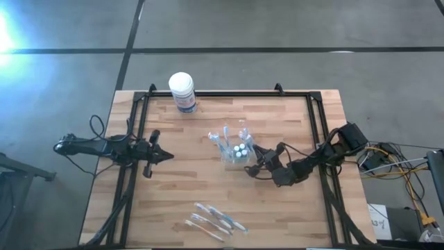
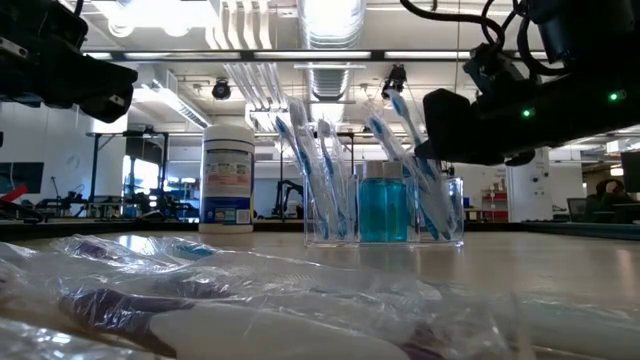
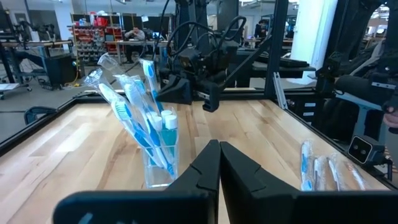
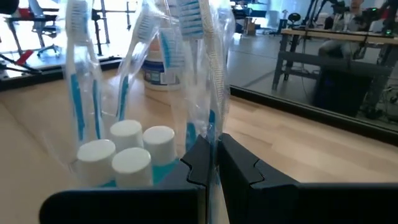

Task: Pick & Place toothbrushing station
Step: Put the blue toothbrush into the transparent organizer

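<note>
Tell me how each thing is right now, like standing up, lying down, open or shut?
toothbrushing station: upright mid-table, holding wrapped toothbrushes and capped bottles.
white tub: upright, lid on, at the table's far edge.
spare wrapped toothbrushes: lying flat near the front edge.
right claw: shut, right at the station's side.
left claw: shut, empty, away from the station.

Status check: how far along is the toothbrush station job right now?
Done: toothbrushes and small bottles already stand in the clear holder. In hand: the right pincer is shut on a wrapped toothbrush at the holder. Left: wrapped toothbrushes lie at the near edge; the left pincer waits, shut.
</note>
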Controlling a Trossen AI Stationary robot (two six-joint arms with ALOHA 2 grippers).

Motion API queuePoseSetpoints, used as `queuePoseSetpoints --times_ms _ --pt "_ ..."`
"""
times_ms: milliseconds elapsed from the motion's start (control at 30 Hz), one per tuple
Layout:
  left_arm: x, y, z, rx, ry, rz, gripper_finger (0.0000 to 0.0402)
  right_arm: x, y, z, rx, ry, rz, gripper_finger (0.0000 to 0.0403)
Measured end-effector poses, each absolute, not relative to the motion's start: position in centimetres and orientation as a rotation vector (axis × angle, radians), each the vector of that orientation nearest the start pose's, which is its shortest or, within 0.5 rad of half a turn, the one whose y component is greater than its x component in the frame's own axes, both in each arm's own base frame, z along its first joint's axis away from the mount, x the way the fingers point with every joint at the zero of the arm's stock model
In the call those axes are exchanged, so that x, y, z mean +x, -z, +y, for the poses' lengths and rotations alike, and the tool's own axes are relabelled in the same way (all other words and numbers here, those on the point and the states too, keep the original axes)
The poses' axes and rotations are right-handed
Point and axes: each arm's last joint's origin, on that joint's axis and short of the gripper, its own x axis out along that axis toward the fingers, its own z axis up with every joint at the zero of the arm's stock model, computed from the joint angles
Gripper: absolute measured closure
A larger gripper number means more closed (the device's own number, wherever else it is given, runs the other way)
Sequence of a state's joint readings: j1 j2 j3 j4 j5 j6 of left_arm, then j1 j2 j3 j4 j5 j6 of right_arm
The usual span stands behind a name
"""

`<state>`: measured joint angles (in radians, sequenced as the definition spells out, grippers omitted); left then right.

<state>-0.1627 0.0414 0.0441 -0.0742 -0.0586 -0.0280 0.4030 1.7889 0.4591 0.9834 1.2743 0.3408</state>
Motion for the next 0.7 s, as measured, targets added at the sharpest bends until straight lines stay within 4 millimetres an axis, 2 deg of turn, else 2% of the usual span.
queuePoseSetpoints --times_ms 467,567,700 --pt "9.65 -16.81 -1.41 -0.025 0.103 0.073 0.0394 25.71 -11.05 7.9 0.056 0.826 0.118 0.0388" --pt "9.65 -16.81 -1.41 -0.029 0.103 0.073 0.0389 25.91 -11.28 7.99 0.064 0.825 0.11 0.0368" --pt "9.65 -16.83 -1.41 -0.041 0.103 0.072 0.0381 26.0 -11.81 8.07 0.074 0.821 0.097 0.0322"
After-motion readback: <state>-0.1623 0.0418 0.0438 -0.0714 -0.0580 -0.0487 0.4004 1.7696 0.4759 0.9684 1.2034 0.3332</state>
